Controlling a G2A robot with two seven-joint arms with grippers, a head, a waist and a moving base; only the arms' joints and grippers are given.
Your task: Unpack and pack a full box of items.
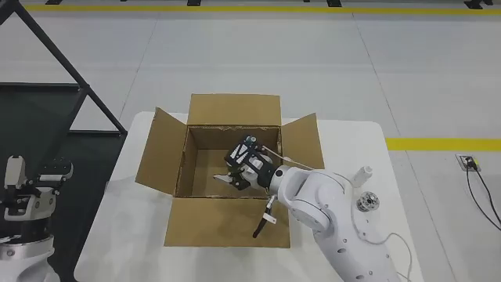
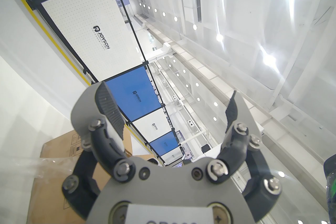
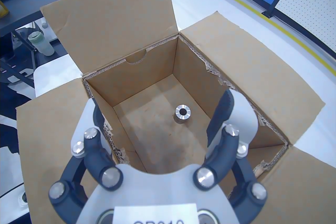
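An open cardboard box [image 1: 233, 110] stands on the white table [image 1: 352, 145] with its flaps spread out. In the right wrist view a small metal ring [image 3: 183, 112] lies alone on the floor of the box [image 3: 113, 25]. My right gripper [image 3: 160, 104] hangs open above the box's opening, over the ring and apart from it, with nothing between its fingers. From above, the right gripper [image 1: 233, 177] is inside the box outline near the right wall. My left gripper [image 2: 168, 93] is open and empty, pointing up at the ceiling. It sits off the table's left side [image 1: 35, 174].
A white cylinder [image 1: 362, 175] and a small metal part [image 1: 368, 200] lie on the table right of the box. A black rack [image 1: 47, 117] stands at the left. The same open box with plastic film shows beside the left gripper.
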